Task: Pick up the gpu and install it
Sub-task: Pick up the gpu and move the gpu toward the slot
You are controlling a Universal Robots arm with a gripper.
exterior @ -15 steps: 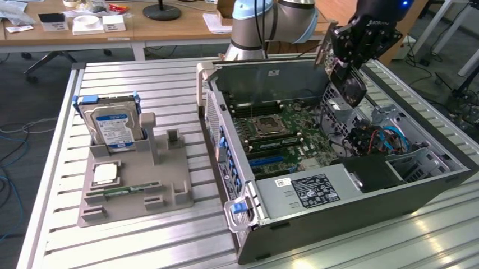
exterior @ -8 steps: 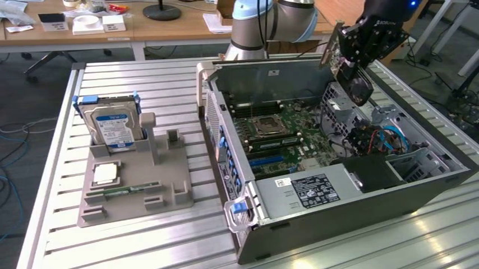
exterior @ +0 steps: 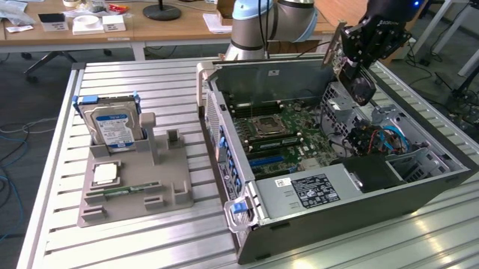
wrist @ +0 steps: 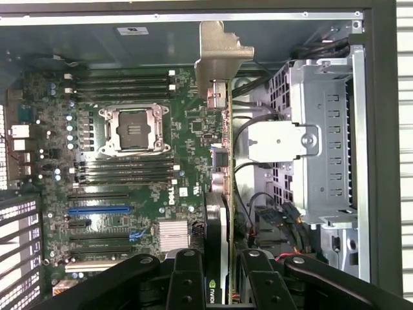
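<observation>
Claw (exterior: pixel 356 58) clenched on the gpu (exterior: pixel 360 84), card held on edge over the open computer case (exterior: pixel 351 224). Wrist view: card sits between CPU socket (wrist: pixel 134 129) and drive cage (wrist: pixel 322 142). Hard drive (exterior: pixel 112 126) stands in the grey tray (exterior: pixel 134 193), well apart.

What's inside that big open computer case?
A green motherboard with a bare processor socket, memory slots, a metal drive cage and loose cables. The gripper holds the gpu edge-on above them, hiding the strip of board right beneath it.
</observation>
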